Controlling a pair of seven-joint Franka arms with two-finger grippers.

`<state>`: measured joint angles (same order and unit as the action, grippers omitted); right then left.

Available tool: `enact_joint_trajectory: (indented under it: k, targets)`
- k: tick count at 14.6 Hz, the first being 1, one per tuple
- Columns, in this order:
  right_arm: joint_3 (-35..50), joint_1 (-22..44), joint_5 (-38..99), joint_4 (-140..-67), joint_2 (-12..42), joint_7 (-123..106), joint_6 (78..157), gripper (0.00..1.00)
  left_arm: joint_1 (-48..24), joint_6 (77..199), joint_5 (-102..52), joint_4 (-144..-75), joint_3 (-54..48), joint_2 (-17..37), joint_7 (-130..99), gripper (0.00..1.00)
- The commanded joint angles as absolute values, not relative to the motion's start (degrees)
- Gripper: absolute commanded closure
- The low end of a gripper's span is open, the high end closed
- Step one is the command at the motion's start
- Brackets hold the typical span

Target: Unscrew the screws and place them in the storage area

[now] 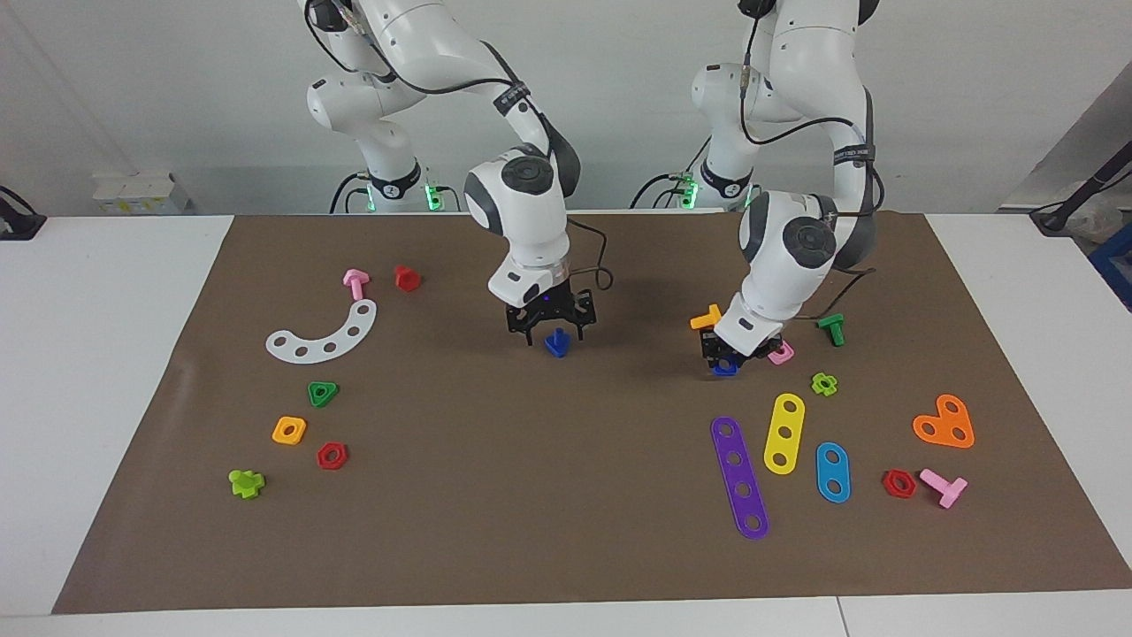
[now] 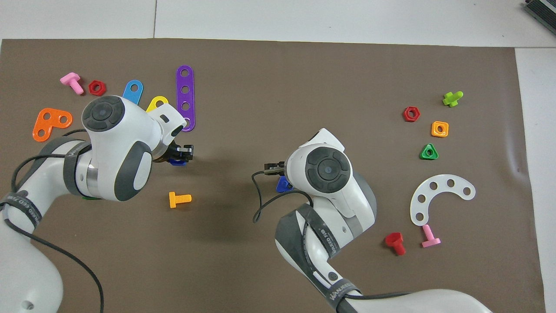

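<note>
A dark-blue screw (image 1: 556, 343) is in the middle of the brown mat (image 1: 566, 531), shank up, directly under my right gripper (image 1: 554, 334). In the overhead view the screw (image 2: 282, 186) peeks out from under the right wrist, and the right gripper (image 2: 274, 168) is mostly hidden. My left gripper (image 1: 730, 359) is tilted down low onto a small blue piece (image 1: 724, 369) toward the left arm's end; only an edge of that piece shows. It also shows in the overhead view (image 2: 177, 162) under the left gripper (image 2: 186, 150).
Around the left gripper lie an orange bolt (image 1: 706, 318), a pink piece (image 1: 781, 355), a green bolt (image 1: 832, 329), and purple (image 1: 739, 478), yellow (image 1: 784, 433) and blue (image 1: 832, 471) strips. Toward the right arm's end lie a white arc (image 1: 323, 337), nuts and bolts.
</note>
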<state>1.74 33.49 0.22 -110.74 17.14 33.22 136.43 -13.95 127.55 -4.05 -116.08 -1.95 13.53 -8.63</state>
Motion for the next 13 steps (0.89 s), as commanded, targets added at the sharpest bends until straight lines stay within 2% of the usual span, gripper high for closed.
enact_joint_trajectory:
  k: [1, 5, 7, 8, 9, 11, 12, 13]
  targets:
    - [1.6, 35.3, -1.1, -109.9, 19.0, 35.2, 137.1, 0.08, -13.4, 133.5, -5.0, -122.0, -2.3, 10.7, -7.4, 1.0]
    - [1.6, 36.2, -3.4, -112.2, 18.3, 34.8, 136.9, 0.22, -13.4, 133.9, -5.0, -122.8, -2.3, 10.5, -7.3, 1.0]
    - [1.6, 36.1, -4.0, -112.6, 18.3, 34.6, 136.9, 0.37, -13.4, 134.3, -5.0, -123.3, -2.3, 10.4, -7.4, 1.0]
    - [1.6, 36.1, -4.2, -112.6, 18.3, 34.6, 136.9, 0.42, -13.4, 134.5, -5.0, -123.3, -2.3, 10.4, -7.6, 0.91]
    - [1.6, 36.0, -4.3, -112.7, 18.3, 34.6, 136.9, 0.47, -13.4, 134.5, -5.0, -123.3, -2.3, 10.4, -7.6, 0.74]
    - [1.6, 36.0, -4.3, -113.0, 18.1, 34.6, 136.8, 0.63, -13.4, 134.5, -5.0, -123.3, -2.3, 10.4, -7.7, 0.3]
    - [1.6, 36.0, -4.3, -113.5, 17.9, 34.6, 136.8, 0.69, -13.4, 134.5, -5.0, -123.3, -2.3, 10.4, -7.8, 0.11]
    - [1.6, 36.0, -4.3, -113.6, 17.8, 34.6, 136.5, 0.73, -13.4, 134.5, -5.0, -123.3, -2.3, 10.4, -7.7, 0.0]
